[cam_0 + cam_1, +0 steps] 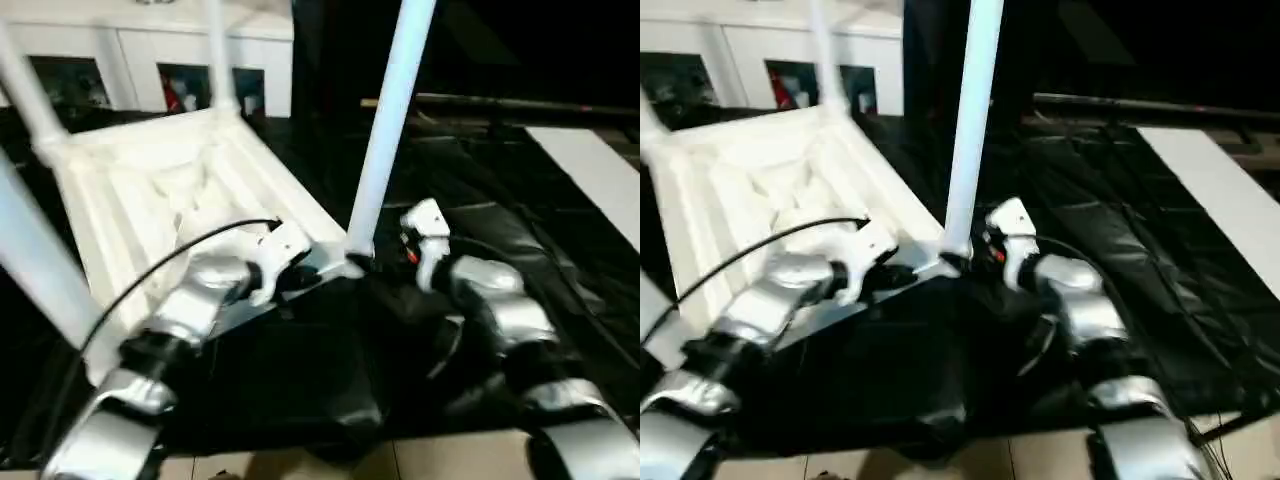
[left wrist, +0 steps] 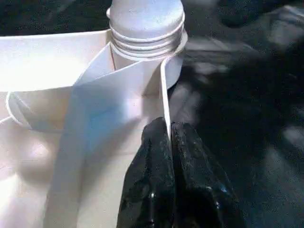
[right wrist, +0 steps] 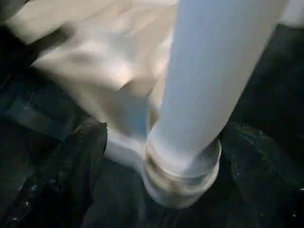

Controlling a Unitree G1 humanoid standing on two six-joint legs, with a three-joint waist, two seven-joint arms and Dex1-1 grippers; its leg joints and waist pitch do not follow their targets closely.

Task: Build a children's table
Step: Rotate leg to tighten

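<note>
The children's table lies upside down on a black cover, its white ribbed tabletop (image 1: 160, 200) facing up. A long white leg (image 1: 388, 130) stands upright in the near corner socket (image 2: 145, 35). Other legs (image 1: 218, 55) rise from the far and left corners. My left gripper (image 2: 170, 127) is shut on the tabletop's thin rim, just beside that socket. My right gripper (image 1: 375, 265) is at the base of the near leg. It is open, with the leg (image 3: 209, 95) between its fingers (image 3: 85, 156) and a gap showing beside the leg.
A white cabinet (image 1: 150, 60) with glass doors stands behind the tabletop. The black cover (image 1: 500, 200) spreads to the right, where a white board (image 1: 600, 170) lies. A black cable (image 1: 170, 258) loops over my left forearm. Light floor tiles (image 1: 450, 460) show at the near edge.
</note>
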